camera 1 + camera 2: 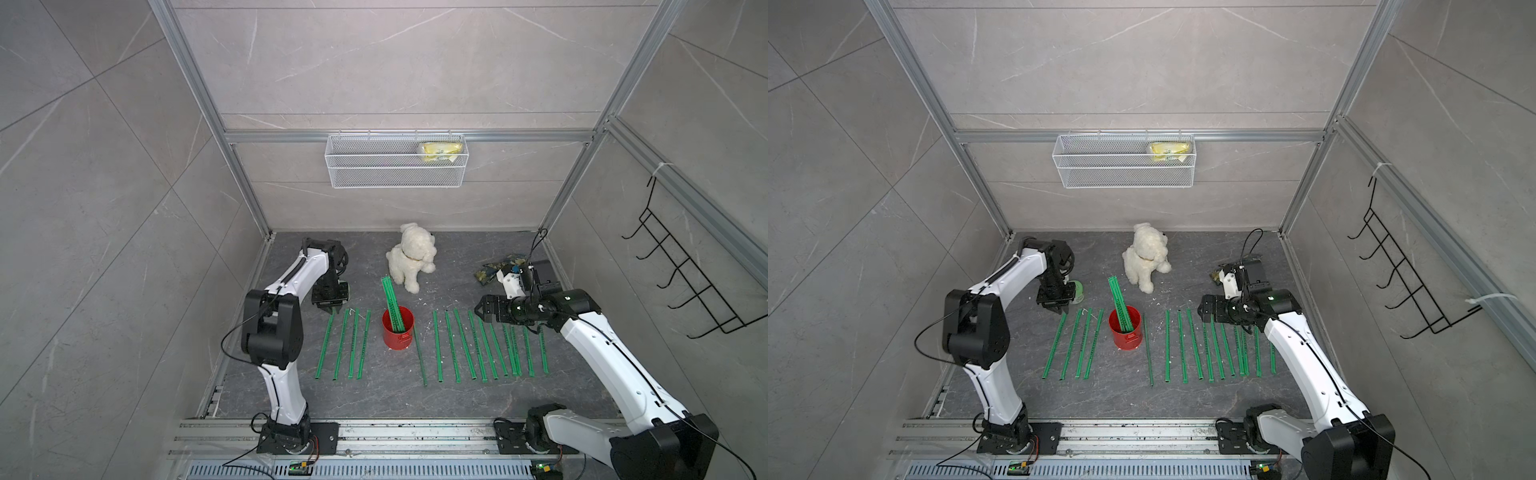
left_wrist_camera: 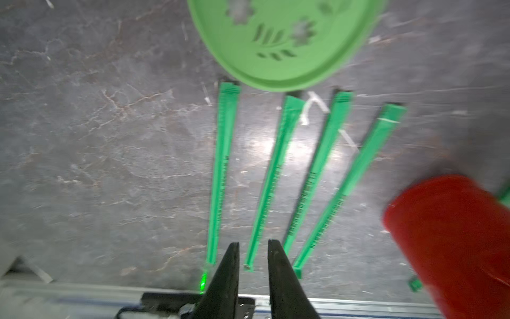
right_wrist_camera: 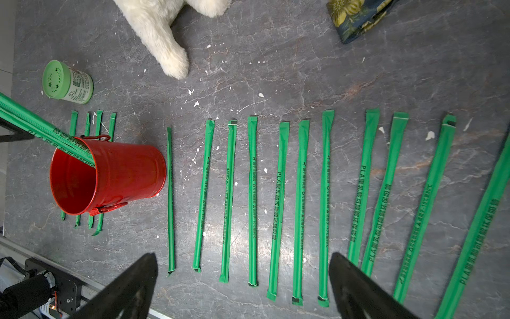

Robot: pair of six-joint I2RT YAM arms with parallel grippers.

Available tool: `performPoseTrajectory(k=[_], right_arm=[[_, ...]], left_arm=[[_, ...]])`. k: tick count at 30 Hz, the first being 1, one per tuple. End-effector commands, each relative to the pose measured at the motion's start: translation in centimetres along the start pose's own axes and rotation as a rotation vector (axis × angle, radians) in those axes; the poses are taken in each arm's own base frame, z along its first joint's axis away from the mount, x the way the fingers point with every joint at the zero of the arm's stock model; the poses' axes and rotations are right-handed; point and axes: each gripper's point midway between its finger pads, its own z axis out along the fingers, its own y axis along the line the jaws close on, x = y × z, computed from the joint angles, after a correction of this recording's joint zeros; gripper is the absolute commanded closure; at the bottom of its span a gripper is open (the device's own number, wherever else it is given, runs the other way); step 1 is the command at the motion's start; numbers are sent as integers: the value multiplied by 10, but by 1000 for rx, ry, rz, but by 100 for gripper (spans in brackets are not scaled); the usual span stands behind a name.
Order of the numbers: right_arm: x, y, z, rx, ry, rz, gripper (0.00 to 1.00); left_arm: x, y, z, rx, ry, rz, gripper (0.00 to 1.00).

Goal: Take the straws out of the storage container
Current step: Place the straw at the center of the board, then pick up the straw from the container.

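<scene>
Leaning in the can (image 1: pixel 397 338) at frame centre, a few straws (image 1: pixel 391 299) are seen; left fingers (image 2: pixel 227 279) are slightly parted, right fingers (image 3: pixel 132 287) spread wide, nothing grasped.

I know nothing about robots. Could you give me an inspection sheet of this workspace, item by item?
Surface: dark stone-look table, white flecks.
Job's things: red can upright, a few straws leaning in it; others lie in rows either side.
Clutter: plush dog, green-lidded jar, floral cloth.
End effectors: left end effector slightly open, right end effector wide open, both empty.
Cables: black leads hang in loops.
Surroundings: grey tiled walls, metal frame, mesh basket with yellow packet, black hook rack.
</scene>
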Motion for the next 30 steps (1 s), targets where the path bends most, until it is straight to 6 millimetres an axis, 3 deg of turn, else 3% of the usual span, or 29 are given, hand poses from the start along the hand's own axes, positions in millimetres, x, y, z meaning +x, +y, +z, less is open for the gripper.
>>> performPoseTrajectory(k=[1, 3, 7, 10, 16, 30], right_arm=[[-6, 6, -6, -17, -17, 15, 0], [-6, 6, -6, -16, -17, 17, 0], [-6, 6, -6, -16, -12, 16, 0], [-5, 7, -5, -21, -7, 20, 0], [-4, 6, -6, -17, -8, 19, 0], [-1, 4, -3, -8, -1, 18, 0]], left_arm=[[-5, -67, -61, 382, -233, 7, 73], [-1, -83, -78, 473, -298, 20, 71], [10, -109, -96, 544, -376, 81, 58], [16, -126, -94, 531, -371, 126, 53], [26, -154, -74, 464, -333, 183, 54], [18, -156, -49, 336, -296, 179, 72]])
